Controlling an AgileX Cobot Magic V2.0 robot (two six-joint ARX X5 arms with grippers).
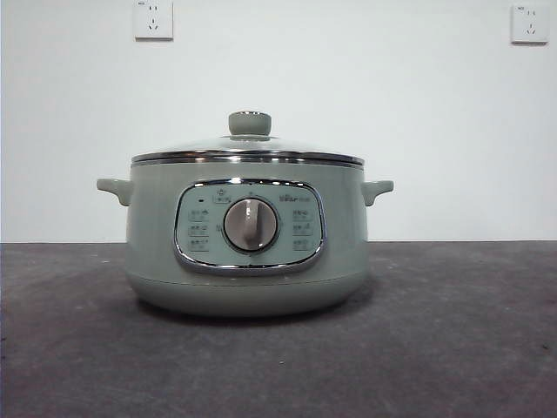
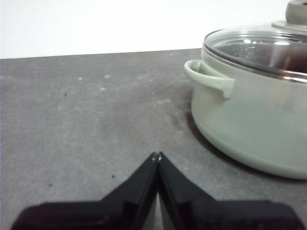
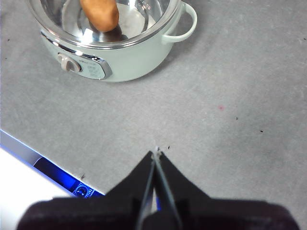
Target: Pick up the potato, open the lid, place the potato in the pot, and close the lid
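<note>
Front view, level with the table: a large round pale sage-green electric cooker pot (image 1: 248, 244) stands upright at the centre of a dark grey table (image 1: 78, 348). Its chrome-framed control panel (image 1: 250, 226) and grey dial (image 1: 251, 225) face the camera, and a small handle sticks out on each side. The shallow domed clear glass lid (image 1: 248, 150) with its shiny steel rim sits flat and closed on the pot, its round sage-green knob (image 1: 250, 123) pointing straight up. Behind is a white wall with two white sockets (image 1: 153, 19) high up.

Seen from above in the right wrist view, the oval orange-brown rough-skinned potato (image 3: 100, 13) lies inside the pot, under the glass, on the shiny inner floor. Only part of it shows, so its long axis cannot be judged with certainty.

The left gripper (image 2: 156, 155) hangs low over bare table just beside the pot's handle, its two black jaws pressed together at the tips, holding nothing. The right gripper (image 3: 156, 154) hangs higher, well apart from the pot, over bare table near the table's edge, jaws likewise pressed together and empty.
</note>
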